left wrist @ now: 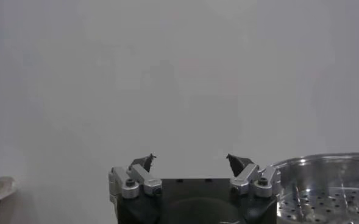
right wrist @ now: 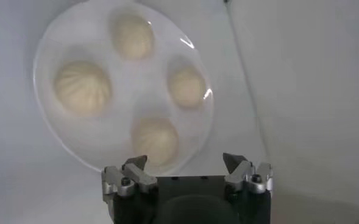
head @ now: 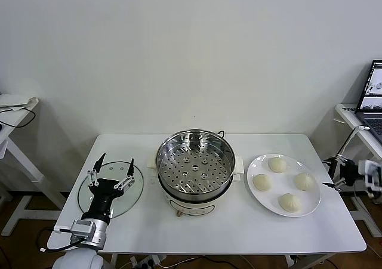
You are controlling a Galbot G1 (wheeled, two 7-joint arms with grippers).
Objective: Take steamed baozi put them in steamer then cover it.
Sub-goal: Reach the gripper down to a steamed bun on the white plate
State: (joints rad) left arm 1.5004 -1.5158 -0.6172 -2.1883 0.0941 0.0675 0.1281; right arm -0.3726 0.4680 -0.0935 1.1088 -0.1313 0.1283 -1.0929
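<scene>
Several cream-white baozi (head: 291, 202) lie on a white plate (head: 265, 201) at the table's right; they also show in the right wrist view (right wrist: 82, 87). The steel steamer (head: 195, 166) stands uncovered at the centre, its perforated tray bare; its rim shows in the left wrist view (left wrist: 328, 182). The glass lid (head: 104, 203) lies flat at the table's left. My left gripper (head: 111, 167) is open and empty above the lid. My right gripper (head: 332, 175) is open and empty just past the table's right edge, beside the plate; in its own view (right wrist: 185, 161) it hovers over the plate's near rim.
The white table (head: 227, 227) holds only the lid, steamer and plate. A side desk with a laptop (head: 371, 102) stands at the far right. Another white desk (head: 15, 111) stands at the far left. A plain wall is behind.
</scene>
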